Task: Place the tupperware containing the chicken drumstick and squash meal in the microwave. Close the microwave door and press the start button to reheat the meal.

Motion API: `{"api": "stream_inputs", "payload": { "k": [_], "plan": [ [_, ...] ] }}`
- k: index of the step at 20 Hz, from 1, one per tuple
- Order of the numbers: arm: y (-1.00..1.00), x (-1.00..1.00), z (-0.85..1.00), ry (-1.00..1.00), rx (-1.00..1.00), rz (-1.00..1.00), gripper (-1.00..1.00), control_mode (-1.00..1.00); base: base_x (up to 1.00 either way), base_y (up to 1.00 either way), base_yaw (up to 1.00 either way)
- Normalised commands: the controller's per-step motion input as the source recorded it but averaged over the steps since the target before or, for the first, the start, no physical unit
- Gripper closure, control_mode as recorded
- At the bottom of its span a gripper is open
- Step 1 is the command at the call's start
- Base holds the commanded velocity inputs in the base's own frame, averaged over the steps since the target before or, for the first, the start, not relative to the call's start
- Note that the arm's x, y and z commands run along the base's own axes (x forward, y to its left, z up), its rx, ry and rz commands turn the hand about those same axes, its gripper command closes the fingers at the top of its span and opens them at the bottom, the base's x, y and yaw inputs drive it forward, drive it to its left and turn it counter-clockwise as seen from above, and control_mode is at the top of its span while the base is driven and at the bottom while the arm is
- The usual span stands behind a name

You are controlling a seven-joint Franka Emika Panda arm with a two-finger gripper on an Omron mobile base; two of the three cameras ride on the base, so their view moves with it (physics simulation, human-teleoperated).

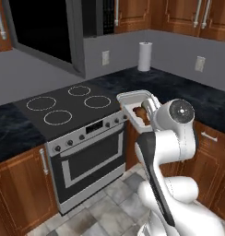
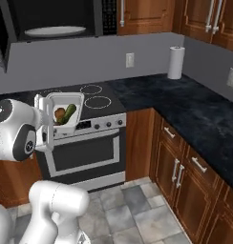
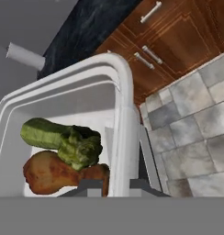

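Observation:
My gripper [image 3: 114,187] is shut on the side rim of the tupperware [image 3: 63,101], one finger inside the wall and one outside. The pale tray holds the orange-brown chicken drumstick [image 3: 54,174] with the dark green squash [image 3: 63,140] lying on it. In the right base view the tupperware [image 2: 66,97] hangs tilted in the air before the stove's front edge, with the drumstick [image 2: 59,113] and squash [image 2: 69,113] showing. The microwave [image 2: 61,19] sits above the cooktop with its cavity exposed. The microwave door [image 1: 40,27] stands swung wide open to the left.
A white turntable plate [image 2: 54,31] lies inside the microwave. Below are the black cooktop [image 1: 68,108] and the oven front with knobs [image 1: 86,156]. A paper towel roll [image 2: 175,62] stands on the dark counter [image 2: 195,105] in the corner. Wooden cabinets line the right side.

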Motion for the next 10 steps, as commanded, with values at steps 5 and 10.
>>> {"api": "stream_inputs", "payload": {
  "k": [5,10],
  "plan": [
    [0.0,0.0,0.0,0.0,0.0,0.0,1.0,1.0,0.72,-0.21,0.44],
    [0.0,0.0,0.0,0.0,0.0,0.0,1.0,1.0,0.61,-0.45,0.39]
  ]
}}
